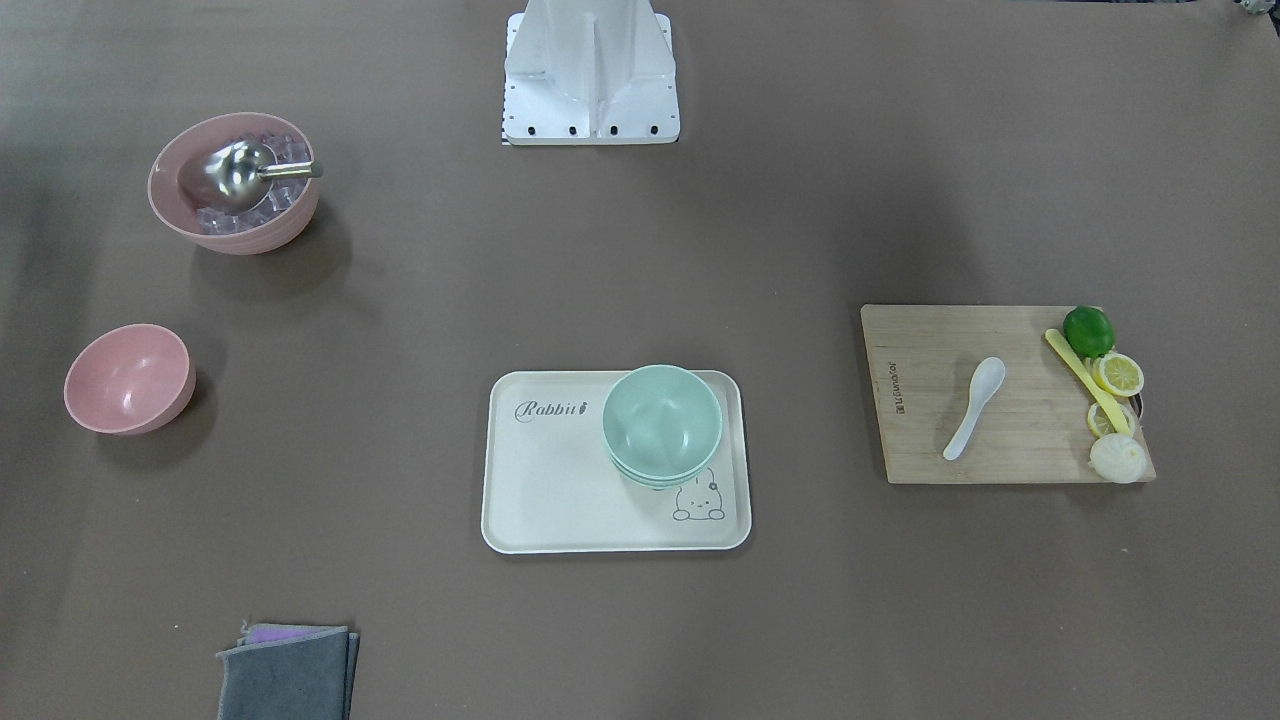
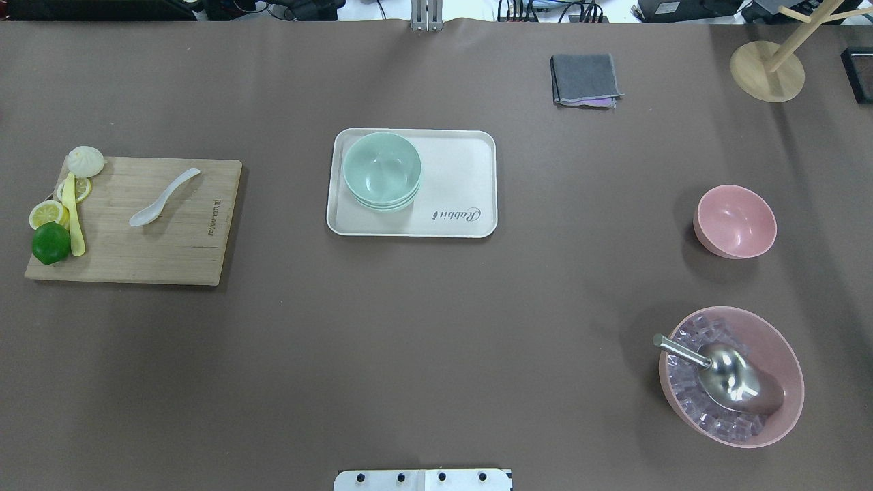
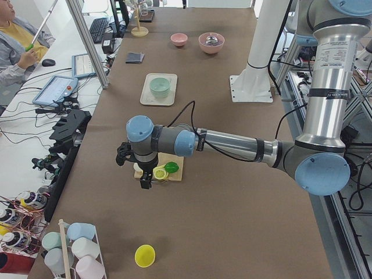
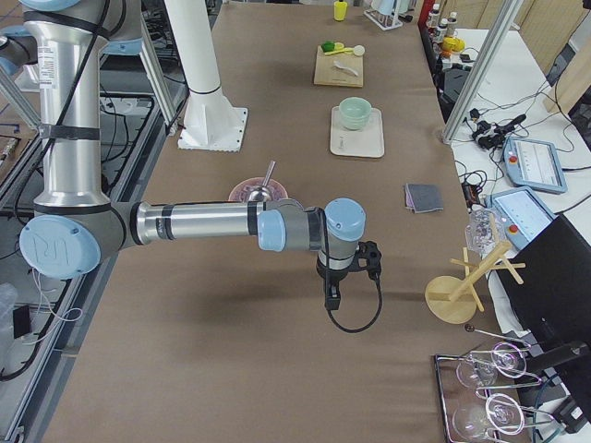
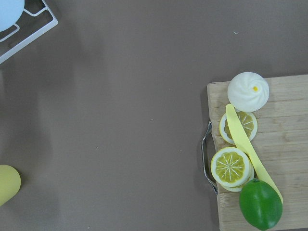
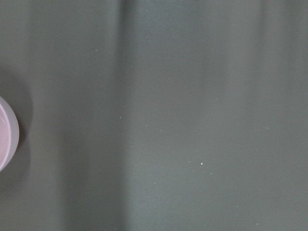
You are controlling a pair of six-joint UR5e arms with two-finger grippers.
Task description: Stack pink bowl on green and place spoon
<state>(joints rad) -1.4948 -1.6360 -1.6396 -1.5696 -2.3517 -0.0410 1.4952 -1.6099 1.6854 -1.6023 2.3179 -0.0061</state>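
A small pink bowl stands empty on the brown table, at the right in the overhead view. Stacked green bowls sit on a cream tray. A white spoon lies on a wooden cutting board. Neither gripper shows in the overhead or front views. My left gripper hangs just beyond the board's outer end. My right gripper hangs over bare table beyond the bowls. I cannot tell whether either is open or shut.
A large pink bowl holds ice cubes and a metal scoop. A lime, lemon slices, a yellow knife and a bun sit on the board's end. A grey cloth and a wooden stand are at the far edge.
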